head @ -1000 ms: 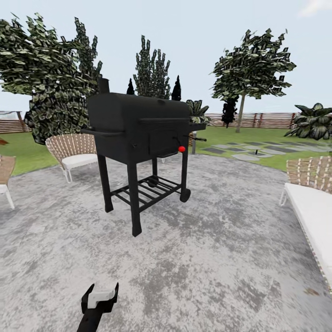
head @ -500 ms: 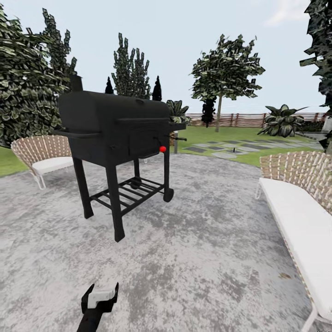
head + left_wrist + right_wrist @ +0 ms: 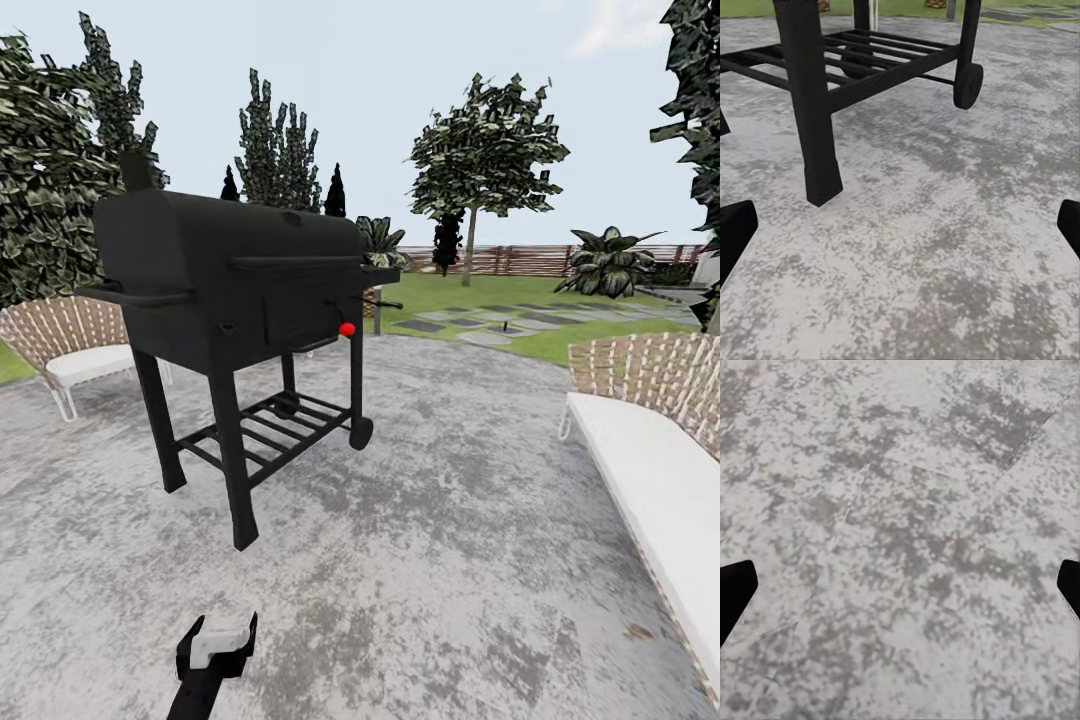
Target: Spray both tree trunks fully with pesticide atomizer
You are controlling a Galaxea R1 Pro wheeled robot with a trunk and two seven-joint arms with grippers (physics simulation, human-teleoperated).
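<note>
The pesticide atomizer is out of view. I stand on grey speckled paving, and the garden lawn (image 3: 455,292), the floor of grass, lies beyond it with a brown slat fence (image 3: 530,260) behind. One tree (image 3: 487,150) with a thin pale trunk (image 3: 468,256) rises far off at the lawn's back. Another canopy (image 3: 697,90) hangs in at the right edge. My left gripper (image 3: 215,645) is low over the paving, open and holding nothing, its fingertips (image 3: 735,229) wide apart. My right gripper (image 3: 900,589) is also open over bare paving.
A black barbecue grill (image 3: 225,275) on legs and wheels stands close ahead to the left. A wicker chair (image 3: 65,345) is behind it at the left. A long white-cushioned wicker sofa (image 3: 650,440) runs along the right. Stepping stones (image 3: 480,325) cross the lawn.
The whole picture has shifted left and the grill looms larger, so the camera has turned right and come closer. The left gripper keeps its place in the view.
</note>
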